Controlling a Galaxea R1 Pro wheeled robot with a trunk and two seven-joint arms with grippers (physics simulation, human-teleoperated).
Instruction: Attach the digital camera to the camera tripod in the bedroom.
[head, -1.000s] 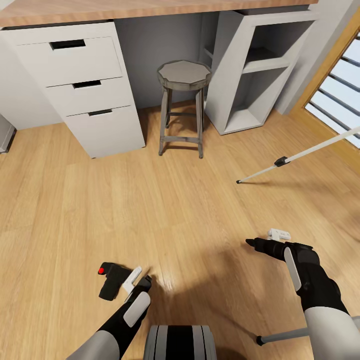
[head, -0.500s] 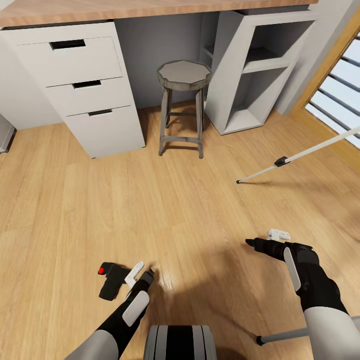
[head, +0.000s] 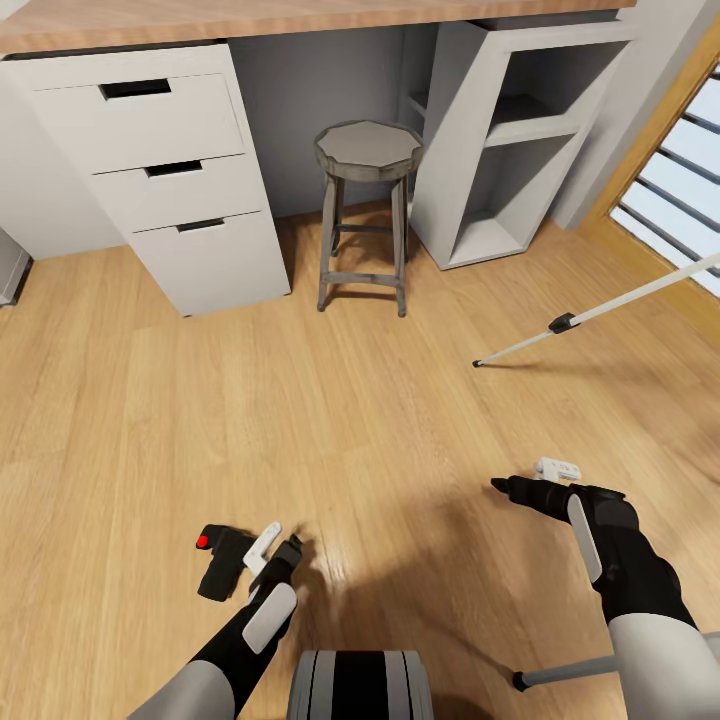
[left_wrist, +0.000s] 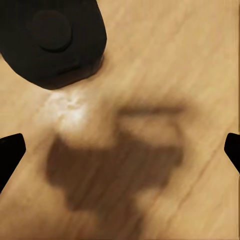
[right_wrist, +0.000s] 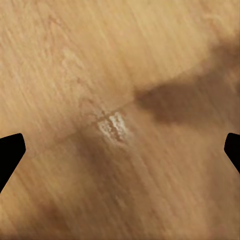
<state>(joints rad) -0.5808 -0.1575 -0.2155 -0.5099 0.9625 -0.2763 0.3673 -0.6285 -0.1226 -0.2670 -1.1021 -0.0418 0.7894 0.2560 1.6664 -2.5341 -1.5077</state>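
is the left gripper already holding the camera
No, the digital camera lies on the wood floor beside the left gripper, whose fingers stand open and empty.

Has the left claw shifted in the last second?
Yes, slightly: the left claw slid forward, away from the robot's base, while the digital camera stayed put on the floor.
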